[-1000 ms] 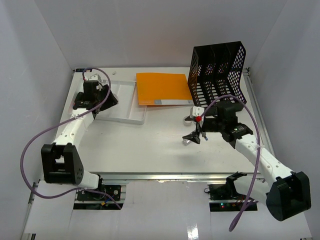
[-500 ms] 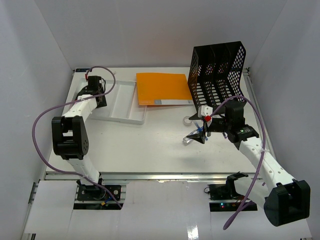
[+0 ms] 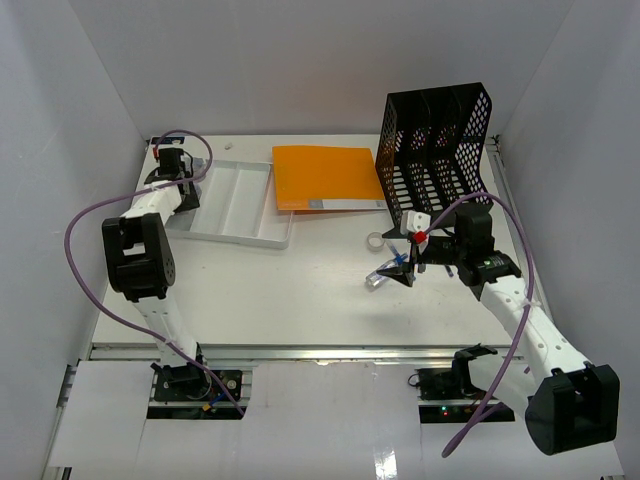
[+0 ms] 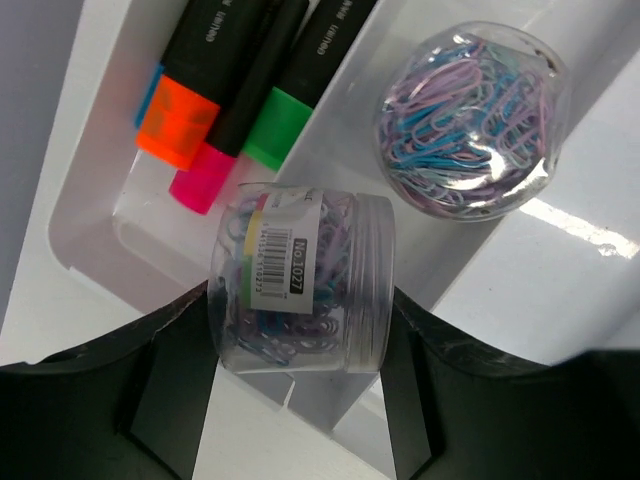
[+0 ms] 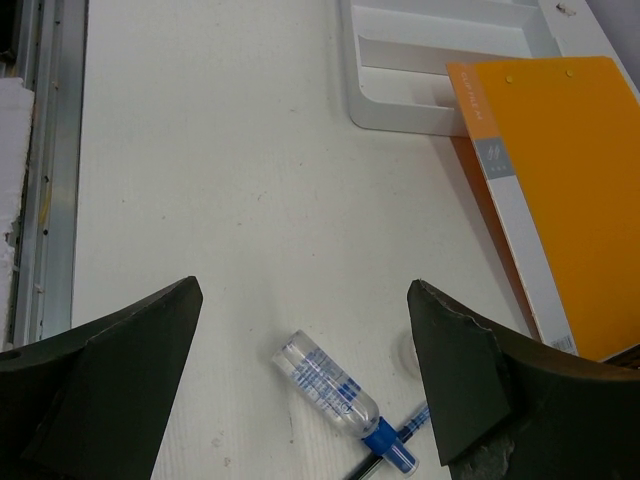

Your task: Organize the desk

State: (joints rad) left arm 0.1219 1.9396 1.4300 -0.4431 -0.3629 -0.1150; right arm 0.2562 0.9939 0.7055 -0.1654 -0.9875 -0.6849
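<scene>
The left fingers (image 4: 165, 395) pinch a clear jar (image 4: 300, 290) of coloured paper clips, one finger on each side of it, its barcode label facing up. Just past the tips, highlighters (image 4: 240, 100) with orange, pink and green ends lie in an end compartment of a white tray (image 4: 95, 190). Ahead and to the right of the fingers, across a divider, stands a round tub (image 4: 470, 120) of pastel paper clips. Whether the jar touches the tray cannot be told.

The right fingers (image 5: 120, 370) are spread wide and hold nothing. Between them, lower down, a small clear bottle (image 5: 335, 385) with a blue cap lies on the white worktop (image 3: 300, 290), which runs under both pairs of fingers. A pen (image 5: 400, 450) touches the cap. Ahead and to the right is an orange folder (image 5: 560, 190), its corner at the tray's rim. A metal rail (image 5: 45, 150) runs along the left. From above, a black mesh file rack (image 3: 435, 140) stands beyond these fingers.
</scene>
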